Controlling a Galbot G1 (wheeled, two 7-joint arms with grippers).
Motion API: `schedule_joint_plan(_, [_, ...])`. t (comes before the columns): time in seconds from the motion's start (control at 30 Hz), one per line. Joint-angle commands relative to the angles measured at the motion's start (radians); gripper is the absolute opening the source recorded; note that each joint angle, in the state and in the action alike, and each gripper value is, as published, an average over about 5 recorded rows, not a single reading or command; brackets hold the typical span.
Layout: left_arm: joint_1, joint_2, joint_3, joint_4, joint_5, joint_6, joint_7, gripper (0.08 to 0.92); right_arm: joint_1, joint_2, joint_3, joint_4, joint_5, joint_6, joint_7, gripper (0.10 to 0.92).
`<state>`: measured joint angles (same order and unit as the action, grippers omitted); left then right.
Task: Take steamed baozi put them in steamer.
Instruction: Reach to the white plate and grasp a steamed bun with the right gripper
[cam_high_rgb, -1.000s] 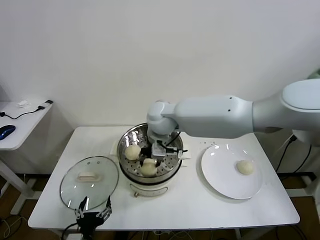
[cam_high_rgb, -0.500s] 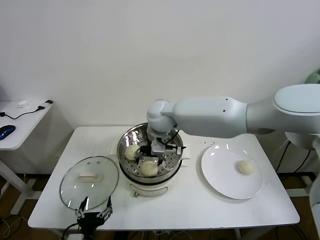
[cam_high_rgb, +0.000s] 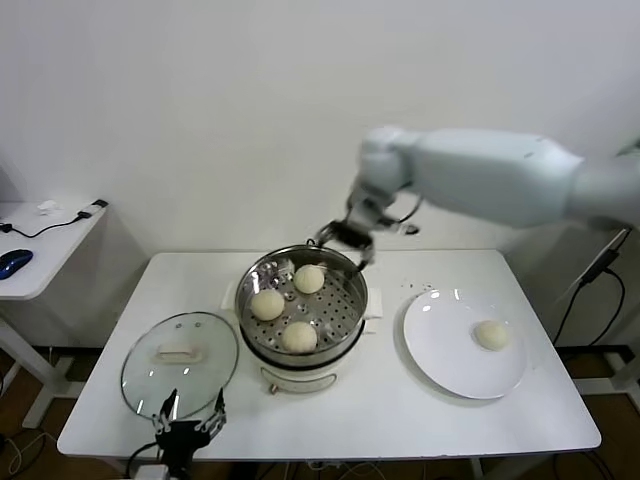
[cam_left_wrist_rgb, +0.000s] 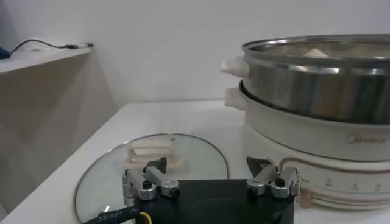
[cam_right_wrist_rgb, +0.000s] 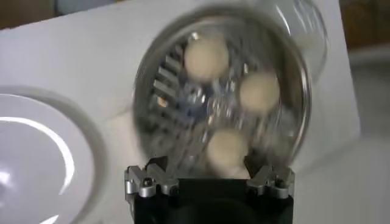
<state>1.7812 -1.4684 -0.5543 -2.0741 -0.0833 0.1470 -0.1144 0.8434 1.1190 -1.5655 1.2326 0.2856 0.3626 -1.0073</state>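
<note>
The steamer (cam_high_rgb: 335, 312) stands mid-table, a shiny steel pot on a white base. Three steamed baozi lie on its perforated tray: one at the back (cam_high_rgb: 309, 279), one on the left (cam_high_rgb: 267, 304), one at the front (cam_high_rgb: 299, 337). A fourth baozi (cam_high_rgb: 491, 334) lies on the white plate (cam_high_rgb: 450, 345) to the right. My right gripper (cam_high_rgb: 345, 238) hangs open and empty above the pot's far right rim. Its wrist view looks down into the steamer (cam_right_wrist_rgb: 177, 91) past the open right gripper (cam_right_wrist_rgb: 207, 167). My left gripper (cam_high_rgb: 187, 428) is parked open at the table's front edge.
A round glass lid (cam_high_rgb: 180, 358) with a white handle lies flat left of the steamer, just beyond the left gripper (cam_left_wrist_rgb: 210, 165); the left wrist view shows this lid (cam_left_wrist_rgb: 152, 164) and the pot's wall (cam_left_wrist_rgb: 317, 79). A side table (cam_high_rgb: 40, 245) stands far left.
The right gripper opened inside the pot, left a baozi at the front of the tray, then rose and drew back to the right. The left arm stayed still.
</note>
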Motion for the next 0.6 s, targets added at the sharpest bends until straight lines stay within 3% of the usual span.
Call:
schedule_joint_plan(0.03, [-0.007,0.004,-0.004,0.002,-0.007,0.001,0.002,0.823,0.113,-0.362,-0.241,-0.062,0.223,-0.361,-0.065,0.823])
schedule_joint_plan(0.27, [-0.018,-0.001,-0.011,0.0,-0.012,0.007,0.006,0.823,-0.124,-0.547,-0.156,-0.049,0.095,-0.413,-0.06,0.823])
schedule_joint_plan(0.6, [-0.004,-0.01,-0.015,-0.005,-0.008,0.008,0.009,0.823,-0.464,-0.552,0.122,-0.182,-0.062,-0.434,-0.033,0.823])
